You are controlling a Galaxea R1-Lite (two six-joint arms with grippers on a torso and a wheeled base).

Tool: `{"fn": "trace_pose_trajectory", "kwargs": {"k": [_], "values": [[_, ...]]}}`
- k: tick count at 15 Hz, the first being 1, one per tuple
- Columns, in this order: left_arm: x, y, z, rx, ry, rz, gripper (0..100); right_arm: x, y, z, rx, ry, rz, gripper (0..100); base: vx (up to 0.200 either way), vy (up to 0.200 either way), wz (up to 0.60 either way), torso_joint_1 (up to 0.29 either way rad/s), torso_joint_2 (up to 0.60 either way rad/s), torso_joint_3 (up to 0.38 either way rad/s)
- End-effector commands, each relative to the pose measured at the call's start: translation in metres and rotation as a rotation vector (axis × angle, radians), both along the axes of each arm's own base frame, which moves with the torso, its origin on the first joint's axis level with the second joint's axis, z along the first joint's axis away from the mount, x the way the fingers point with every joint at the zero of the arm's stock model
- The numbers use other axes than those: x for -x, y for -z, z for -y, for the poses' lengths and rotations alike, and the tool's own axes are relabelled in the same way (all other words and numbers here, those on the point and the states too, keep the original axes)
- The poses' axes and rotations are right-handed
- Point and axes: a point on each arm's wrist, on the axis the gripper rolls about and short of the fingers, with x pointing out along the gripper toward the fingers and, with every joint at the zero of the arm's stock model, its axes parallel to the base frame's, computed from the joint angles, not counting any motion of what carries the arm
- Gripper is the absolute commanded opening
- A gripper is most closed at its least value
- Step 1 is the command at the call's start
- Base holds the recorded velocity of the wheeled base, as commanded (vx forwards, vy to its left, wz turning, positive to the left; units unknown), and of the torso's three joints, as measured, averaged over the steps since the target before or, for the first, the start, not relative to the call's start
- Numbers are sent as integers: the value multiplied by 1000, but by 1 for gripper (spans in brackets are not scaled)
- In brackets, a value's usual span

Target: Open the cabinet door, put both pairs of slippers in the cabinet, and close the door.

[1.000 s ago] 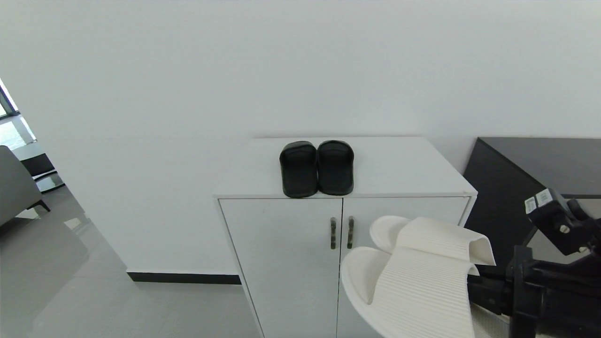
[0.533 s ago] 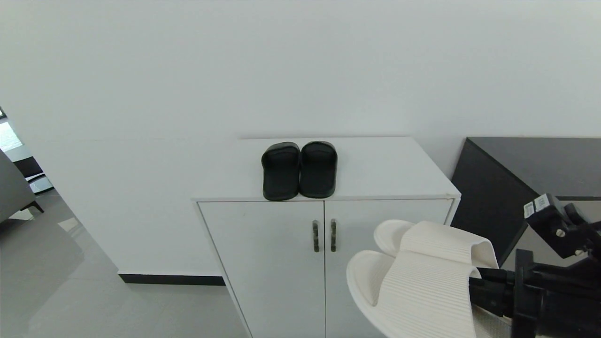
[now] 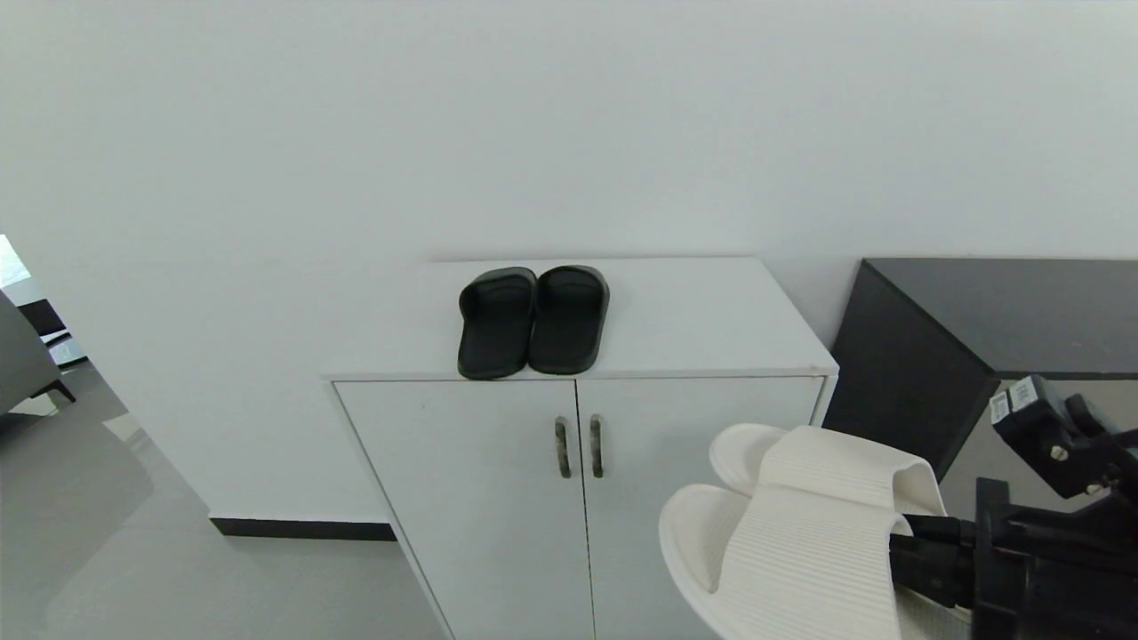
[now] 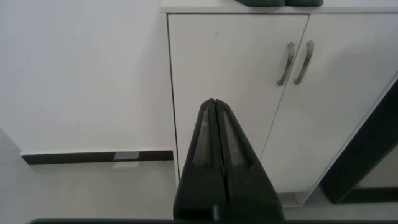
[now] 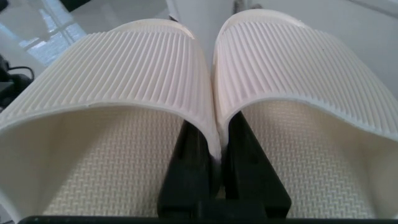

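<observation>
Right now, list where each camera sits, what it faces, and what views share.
Head view: on the head, facing forward and down at the white cabinet topped by black slippers; right gripper holds white slippers.
Left wrist view: on the left wrist, facing closed doors past the shut left gripper.
Right wrist view: on the right wrist, looking along its gripper into white slippers.
Shared: head and left wrist both show the door handles.

White wall [image 3: 569,133] behind. Black bench [image 3: 1005,311] at right, against the wall. Grey tiled floor [image 3: 178,578]; black skirting strip [image 3: 302,530] along the wall's foot. Grey chair [image 3: 18,364] at far left.
</observation>
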Motion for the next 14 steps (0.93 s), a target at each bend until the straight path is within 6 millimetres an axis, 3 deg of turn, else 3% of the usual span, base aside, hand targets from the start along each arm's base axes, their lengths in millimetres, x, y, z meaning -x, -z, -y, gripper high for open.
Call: {"fn": "trace_pose_trajectory", "kwargs": {"k": [1,10,11,14], "values": [[0,0,0,-1,0,0,0,0,1,0,2,-3,-3,0,0,0,0,-168,403,222],[0,0,0,-1,1,0,0,1,3,0,-10,-3,11,0,0,0,0,-214,492,280],[0,0,0,-1,1,0,100,1,4,1,-8,-3,8,0,0,0,0,-207,481,286],[0,0,0,-1,1,0,100,2,4,2,-9,-2,12,0,0,0,0,-198,481,292]]}}
